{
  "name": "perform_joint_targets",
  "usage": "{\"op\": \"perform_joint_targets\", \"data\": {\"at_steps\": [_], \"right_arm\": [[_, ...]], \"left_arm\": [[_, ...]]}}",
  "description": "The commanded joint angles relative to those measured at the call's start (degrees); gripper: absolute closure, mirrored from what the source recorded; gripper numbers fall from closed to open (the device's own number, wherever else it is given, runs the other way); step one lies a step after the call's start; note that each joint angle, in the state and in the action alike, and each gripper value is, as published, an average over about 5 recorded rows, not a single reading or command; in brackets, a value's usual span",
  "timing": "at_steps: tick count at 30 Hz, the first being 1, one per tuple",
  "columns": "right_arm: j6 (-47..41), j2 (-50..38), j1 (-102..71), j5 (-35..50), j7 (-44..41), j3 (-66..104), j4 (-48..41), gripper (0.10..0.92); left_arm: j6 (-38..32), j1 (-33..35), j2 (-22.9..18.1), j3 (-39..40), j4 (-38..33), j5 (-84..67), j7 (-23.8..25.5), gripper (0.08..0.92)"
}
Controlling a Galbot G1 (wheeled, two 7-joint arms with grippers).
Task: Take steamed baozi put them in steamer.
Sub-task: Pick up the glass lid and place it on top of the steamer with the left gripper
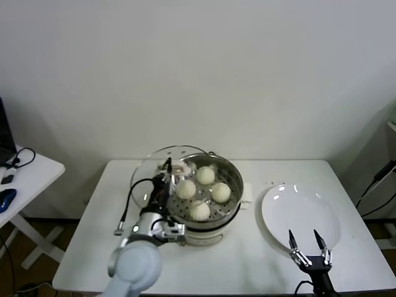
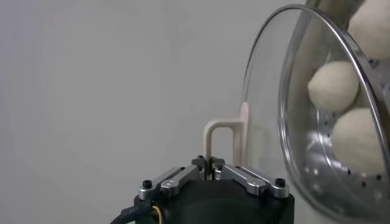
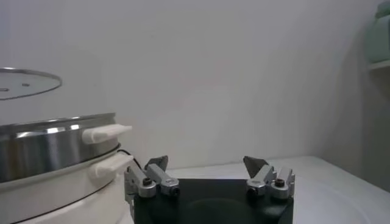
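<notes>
Several cream-white steamed baozi (image 1: 205,175) lie on the perforated tray inside the shiny steamer (image 1: 234,175), mid-table. My left gripper (image 1: 168,166) is shut on the cream loop handle (image 2: 222,135) of the round glass lid (image 1: 143,170). It holds the lid tilted at the steamer's left rim. In the left wrist view the left gripper (image 2: 211,165) pinches the handle, and baozi (image 2: 332,86) show through the lid (image 2: 292,140). My right gripper (image 1: 307,243) hangs open and empty over the near edge of the white plate (image 1: 300,210). Seen from its own wrist, the right gripper (image 3: 206,163) faces the bare wall.
The steamer sits on a white electric base (image 3: 73,189) with a side handle (image 3: 106,133). A black cable (image 1: 127,207) trails over the table on the left. A smaller white side table (image 1: 34,173) stands off to the far left.
</notes>
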Motion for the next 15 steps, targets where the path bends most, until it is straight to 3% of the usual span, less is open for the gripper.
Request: {"op": "perform_joint_targets", "data": {"at_steps": [1, 15], "right_arm": [[0.02, -0.18, -0.17, -0.15, -0.07, 0.18, -0.06, 0.203], [0.16, -1.04, -0.76, 0.32, -0.12, 0.93, 0.35, 0.203]], "left_arm": [[1.21, -3.43, -7.32, 7.74, 3.82, 5.45, 0.99, 0.867], [-0.11, -4.18, -13.05, 8.7, 10.55, 9.47, -1.77, 0.867]]}}
